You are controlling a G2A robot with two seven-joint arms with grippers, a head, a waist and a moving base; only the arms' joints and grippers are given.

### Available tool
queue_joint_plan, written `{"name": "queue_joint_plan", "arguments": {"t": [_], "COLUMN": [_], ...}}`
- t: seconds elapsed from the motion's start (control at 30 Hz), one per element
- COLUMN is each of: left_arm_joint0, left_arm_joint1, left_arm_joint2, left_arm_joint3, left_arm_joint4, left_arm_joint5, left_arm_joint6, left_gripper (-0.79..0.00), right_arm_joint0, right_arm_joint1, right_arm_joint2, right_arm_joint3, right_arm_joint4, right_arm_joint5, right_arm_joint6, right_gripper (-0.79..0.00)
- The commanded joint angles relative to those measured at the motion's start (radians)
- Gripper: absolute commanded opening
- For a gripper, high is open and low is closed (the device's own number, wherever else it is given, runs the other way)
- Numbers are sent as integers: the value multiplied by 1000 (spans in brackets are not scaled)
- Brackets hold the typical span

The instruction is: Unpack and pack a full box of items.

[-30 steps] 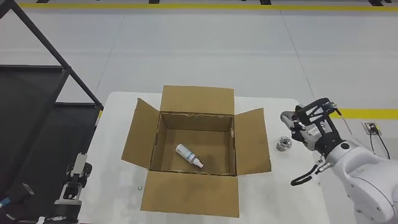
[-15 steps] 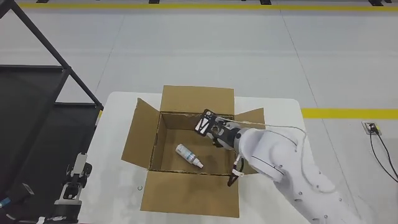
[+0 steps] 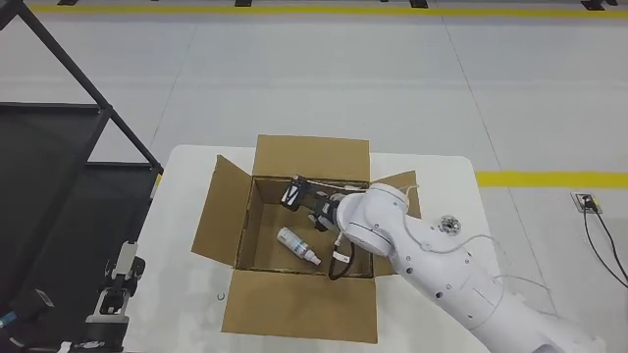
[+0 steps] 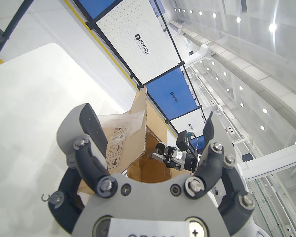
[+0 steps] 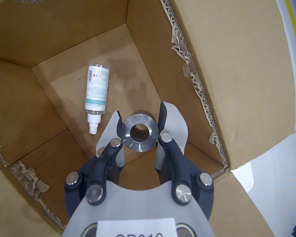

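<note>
Right claw [image 5: 140, 118] of mine is clamped on a steel ring [image 5: 140, 145] over the box [image 5: 133, 80] floor; dropped from here, it could roll into the bottle [image 5: 96, 87].

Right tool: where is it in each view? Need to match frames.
Top view: right tool inside the open box, toward its far wall.
Left wrist view: right tool farther off, beyond a flap of the box.
Right wrist view: right tool close up, gripping a metal ring.
Shared landmark: the box.
</note>
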Motion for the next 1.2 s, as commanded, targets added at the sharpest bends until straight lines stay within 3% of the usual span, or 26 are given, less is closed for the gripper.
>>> {"name": "queue_joint_plan", "arguments": {"t": [0.0,0.13,0.27,0.63,0.87,0.93,1.07,1.17], "left_arm_joint0": [0,0,0,0,0,0,0,0], "left_arm_joint1": [0,0,0,0,0,0,0,0], "left_arm_joint2": [0,0,0,0,0,0,0,0], "left_arm_joint3": [0,0,0,0,0,0,0,0], "left_arm_joint4": [0,0,0,0,0,0,0,0], "left_arm_joint5": [0,0,0,0,0,0,0,0], "left_arm_joint6": [0,0,0,0,0,0,0,0], "left_gripper": [0,0,0,0,0,0,0,0], "right_arm_joint0": [0,-28,-10,111,148,154,163,168], "right_arm_joint1": [0,-1,-32,-205,-283,-300,-326,-340], "right_arm_joint2": [0,12,-14,-157,-184,-187,-191,-191], "right_arm_joint3": [0,16,116,525,693,728,781,806], "right_arm_joint4": [0,-20,23,145,173,176,175,170], "right_arm_joint5": [0,49,26,-62,-114,-124,-139,-146], "right_arm_joint6": [0,-46,-93,-162,-213,-223,-244,-259], "right_gripper": [-785,-785,-785,-785,-782,-591,-459,-317]}}
